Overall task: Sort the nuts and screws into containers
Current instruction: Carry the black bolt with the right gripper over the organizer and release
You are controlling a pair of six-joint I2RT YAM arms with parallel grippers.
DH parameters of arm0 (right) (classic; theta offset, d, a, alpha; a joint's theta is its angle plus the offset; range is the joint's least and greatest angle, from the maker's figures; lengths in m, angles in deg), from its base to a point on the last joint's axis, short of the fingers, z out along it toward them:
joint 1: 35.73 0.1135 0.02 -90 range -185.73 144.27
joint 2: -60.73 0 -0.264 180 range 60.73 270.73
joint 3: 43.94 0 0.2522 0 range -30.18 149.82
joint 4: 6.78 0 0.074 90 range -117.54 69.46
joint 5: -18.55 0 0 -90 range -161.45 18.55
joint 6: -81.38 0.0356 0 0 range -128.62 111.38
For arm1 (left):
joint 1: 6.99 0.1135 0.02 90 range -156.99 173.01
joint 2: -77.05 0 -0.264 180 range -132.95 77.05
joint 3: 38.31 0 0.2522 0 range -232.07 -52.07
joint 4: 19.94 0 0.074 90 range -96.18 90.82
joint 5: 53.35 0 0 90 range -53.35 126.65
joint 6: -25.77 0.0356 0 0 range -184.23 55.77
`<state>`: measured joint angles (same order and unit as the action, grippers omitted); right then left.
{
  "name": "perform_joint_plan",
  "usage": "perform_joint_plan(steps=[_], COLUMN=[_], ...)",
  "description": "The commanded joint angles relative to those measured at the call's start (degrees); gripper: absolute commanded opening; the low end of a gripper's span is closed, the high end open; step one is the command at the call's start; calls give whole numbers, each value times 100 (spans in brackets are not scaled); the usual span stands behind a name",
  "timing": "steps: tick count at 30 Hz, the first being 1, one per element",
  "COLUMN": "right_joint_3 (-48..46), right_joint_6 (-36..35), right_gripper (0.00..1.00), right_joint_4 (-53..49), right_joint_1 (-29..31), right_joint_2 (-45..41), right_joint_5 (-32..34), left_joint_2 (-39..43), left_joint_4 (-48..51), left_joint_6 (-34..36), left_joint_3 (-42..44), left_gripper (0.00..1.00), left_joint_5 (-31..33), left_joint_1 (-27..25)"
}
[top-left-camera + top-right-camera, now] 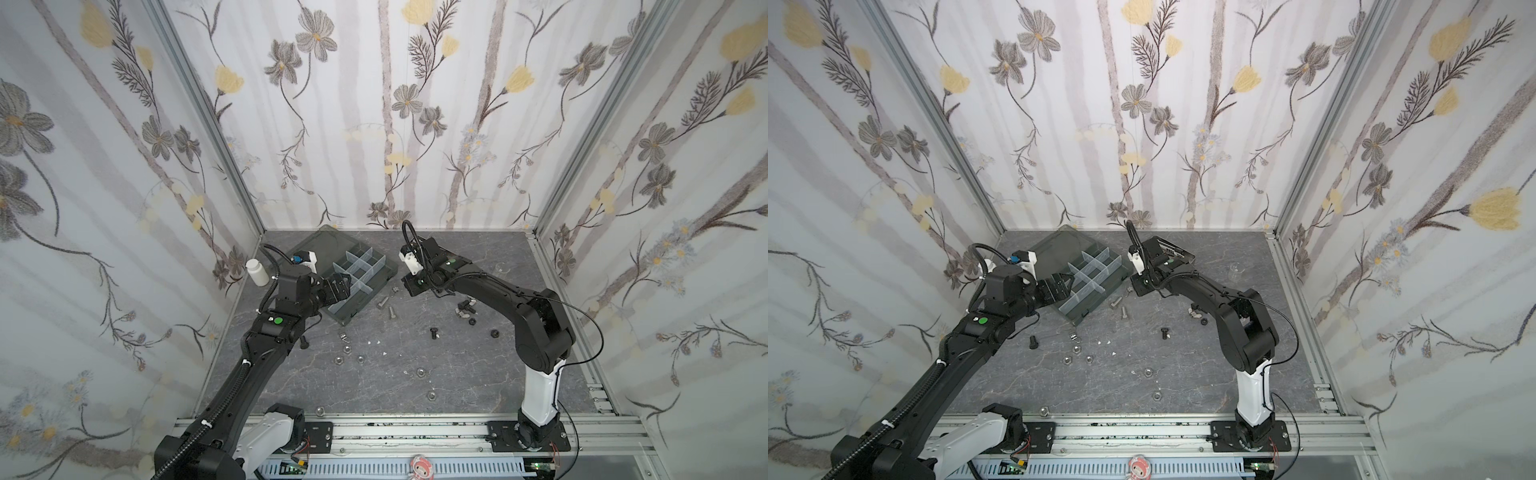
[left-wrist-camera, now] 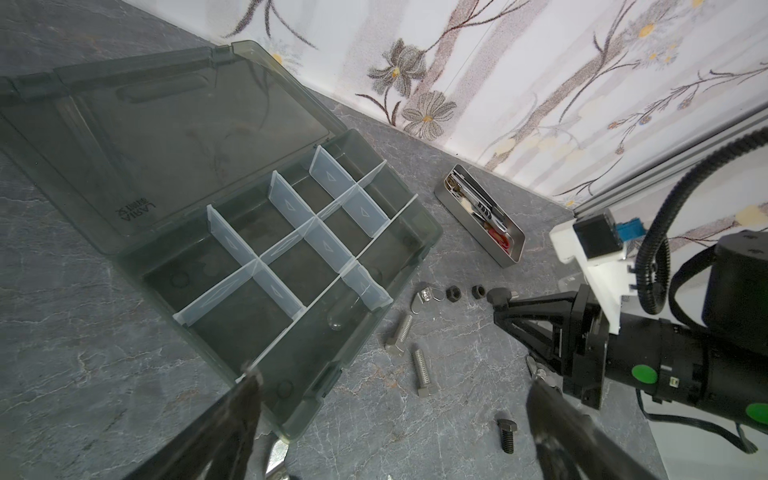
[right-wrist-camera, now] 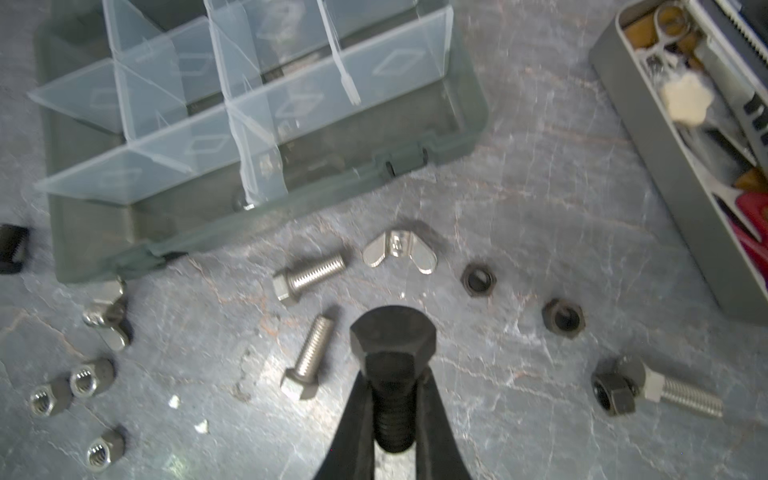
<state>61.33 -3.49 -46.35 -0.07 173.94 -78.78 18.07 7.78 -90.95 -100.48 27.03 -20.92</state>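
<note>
My right gripper [image 3: 392,415] is shut on a black screw [image 3: 392,365], gripped by its threaded shaft with the hex head sticking out, just above the tabletop right of the organizer box [image 1: 390,270]. The left wrist view also shows that screw [image 2: 498,296] at the right gripper's tips. My left gripper [image 2: 392,415] stands open and empty over the box's near corner [image 2: 299,428]. The containers [image 2: 249,224], split by whitish dividers, look empty. Silver screws [image 3: 309,276] [image 3: 305,361], black nuts [image 3: 478,279] [image 3: 563,318] and silver nuts [image 3: 85,378] lie loose on the table.
A metal tin [image 2: 482,216] with tools lies behind the right gripper. A white bottle [image 1: 257,272] stands at the left wall. Wing nuts [image 3: 399,251] [image 3: 110,316], another black screw [image 1: 433,332] and more nuts [image 1: 420,372] are scattered toward the front rail.
</note>
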Motion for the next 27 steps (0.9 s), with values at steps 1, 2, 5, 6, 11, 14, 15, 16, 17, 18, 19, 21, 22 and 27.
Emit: perform_joint_plan(steps=[1, 2, 5, 6, 11, 14, 15, 16, 17, 18, 19, 21, 22, 27], right_joint_3=[501, 658, 1105, 1238, 1730, 1896, 1951, 1984, 2018, 2053, 2083, 2188, 2259, 2523], right_joint_6=[25, 24, 45, 65, 142, 257, 305, 341, 385, 416, 447, 495, 513, 692], right_gripper=[0, 0, 0, 0, 0, 0, 0, 0, 0, 0, 0, 0, 0, 0], right_joint_4=[101, 117, 203, 263, 630, 946, 1071, 1189, 1337, 1471, 1585, 1758, 1808, 2098], right_joint_1=[32, 31, 55, 64, 90, 99, 106, 100, 107, 114, 117, 137, 135, 134], right_joint_2=[285, 382, 681, 784, 1208, 1443, 1518, 1582, 1657, 1727, 1775, 1916, 1980, 2307], right_joint_5=[-312, -366, -493, -557, -701, -792, -818, -847, -878, -878, -878, -875, -871, -892], left_joint_2=[-36, -96, -267, -301, -263, -278, -294, -313, -324, -333, -333, -334, -342, -360], left_joint_4=[16, 72, 165, 169, 135, 124, 124, 125, 125, 125, 117, 115, 114, 91], left_joint_6=[152, 182, 228, 229, 262, 255, 256, 247, 246, 251, 246, 246, 246, 246], left_joint_3=[-9, -49, -125, -133, -93, -66, -64, -64, -68, -73, -65, -55, -47, -37], left_gripper=[100, 100, 100, 100, 100, 100, 100, 100, 100, 100, 100, 100, 100, 100], left_joint_5=[189, 198, 160, 131, 99, 89, 62, 36, 15, 5, -4, -4, -4, -64], left_joint_1=[5, 5, 9, 5, 41, 44, 40, 40, 43, 49, 49, 49, 49, 57])
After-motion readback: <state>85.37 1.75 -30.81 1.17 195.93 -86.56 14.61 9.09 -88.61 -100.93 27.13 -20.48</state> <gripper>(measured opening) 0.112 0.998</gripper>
